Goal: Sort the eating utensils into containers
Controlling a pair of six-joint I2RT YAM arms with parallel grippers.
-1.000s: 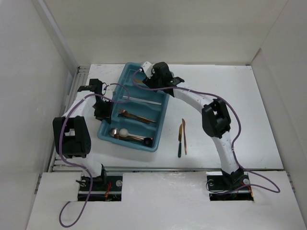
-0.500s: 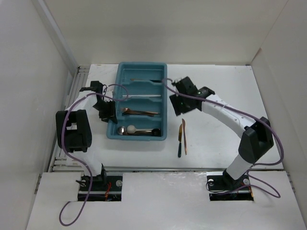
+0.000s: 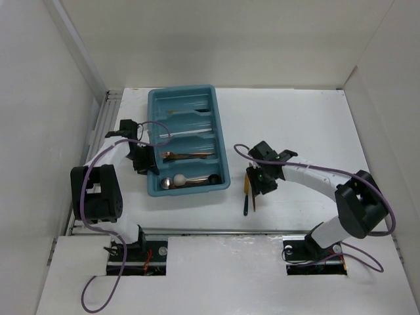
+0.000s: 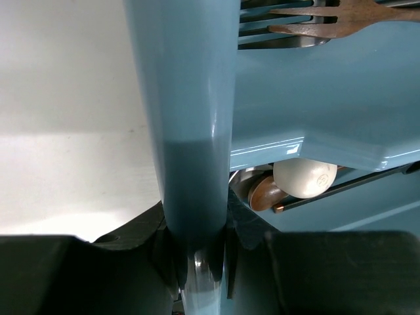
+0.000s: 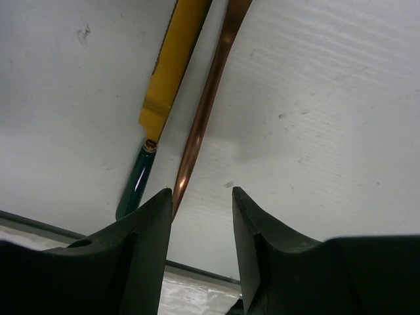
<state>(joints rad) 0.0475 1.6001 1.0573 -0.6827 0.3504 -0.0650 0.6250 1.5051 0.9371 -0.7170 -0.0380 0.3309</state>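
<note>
The teal tray (image 3: 184, 90) lies left of centre, its containers holding copper utensils (image 3: 187, 156) and a white spoon (image 3: 169, 180). My left gripper (image 3: 146, 164) is shut on the tray's left rim (image 4: 190, 131). In its wrist view the rim runs between the jaws of the left gripper (image 4: 195, 244). A white spoon (image 4: 305, 177), a copper spoon (image 4: 266, 195) and a copper fork (image 4: 341, 20) lie beyond. On the table lie a gold knife with a green handle (image 5: 172, 72) and a copper utensil (image 5: 207, 98). My right gripper (image 5: 202, 193) hangs open just above them; the copper tip is beside its left finger.
White walls close in the table on the left, back and right. The green knife handle (image 3: 246, 205) lies close to the table's near edge, with the metal rail just beyond it. A purple cable trails along each arm.
The tray has swung and shifted left with my left gripper on its rim. My right arm has left the tray and come down over the two utensils on the table, its jaws narrower than before.
</note>
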